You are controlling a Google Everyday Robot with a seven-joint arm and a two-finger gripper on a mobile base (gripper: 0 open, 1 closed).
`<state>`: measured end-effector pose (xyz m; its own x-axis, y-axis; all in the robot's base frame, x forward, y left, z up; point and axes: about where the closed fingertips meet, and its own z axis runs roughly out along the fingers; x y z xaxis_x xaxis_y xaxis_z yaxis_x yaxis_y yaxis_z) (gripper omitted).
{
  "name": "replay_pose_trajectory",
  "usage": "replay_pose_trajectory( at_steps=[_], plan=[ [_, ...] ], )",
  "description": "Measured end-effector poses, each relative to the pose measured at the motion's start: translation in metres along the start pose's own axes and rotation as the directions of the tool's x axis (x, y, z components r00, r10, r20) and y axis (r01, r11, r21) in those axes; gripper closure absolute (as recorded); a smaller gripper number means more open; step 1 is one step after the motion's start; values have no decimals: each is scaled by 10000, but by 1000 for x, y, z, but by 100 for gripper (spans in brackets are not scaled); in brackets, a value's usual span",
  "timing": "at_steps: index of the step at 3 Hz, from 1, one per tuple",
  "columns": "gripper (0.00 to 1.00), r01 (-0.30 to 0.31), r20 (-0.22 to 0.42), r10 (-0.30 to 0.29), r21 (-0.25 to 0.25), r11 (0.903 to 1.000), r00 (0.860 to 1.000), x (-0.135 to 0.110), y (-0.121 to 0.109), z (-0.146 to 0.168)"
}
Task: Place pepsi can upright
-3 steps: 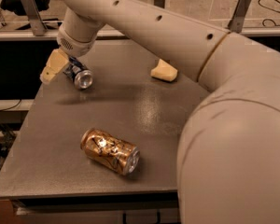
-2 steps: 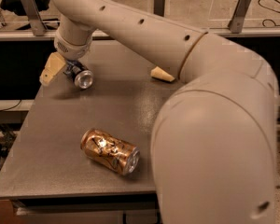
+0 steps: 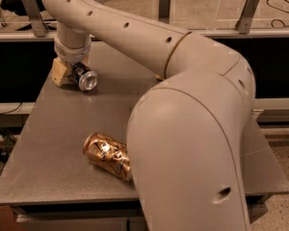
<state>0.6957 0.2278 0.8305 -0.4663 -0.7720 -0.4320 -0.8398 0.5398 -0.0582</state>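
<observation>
Across the worktop [image 3: 48, 143] the open room lay on the left and middle: bare grey surface ran from the near edge at 6 o'clock up toward the far left corner, broken only by a dented gold-brown can [image 3: 106, 154] lying on its side at about 7 o'clock, near the front edge. The right half, from 1 round to 5 o'clock, was blocked from sight by the robot's arm [image 3: 192, 129], whose bulk reached past the near edge.

Compared with a second before, the arm had swung further across the view — it now covered the right end of the gold-brown can and hid the tan object that had been lying at about 1 o'clock. The pepsi can [image 3: 85, 79] had kept its place at 10 o'clock, close to the left edge and short of the far one, lying on its side with its silver end turned toward 5 o'clock.

The gripper [image 3: 70, 73] hung down from the wrist at 10 o'clock, right against the pepsi can's left flank — touching it, low over the worktop. Whether it was clenched on the pepsi can or released, I could not tell.
</observation>
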Motion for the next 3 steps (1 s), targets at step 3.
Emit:
replay_pose_trajectory(
  at_steps=[3],
  plan=[
    [100, 88, 695, -124, 512, 9987, 9975, -12, -10, -26]
  ],
)
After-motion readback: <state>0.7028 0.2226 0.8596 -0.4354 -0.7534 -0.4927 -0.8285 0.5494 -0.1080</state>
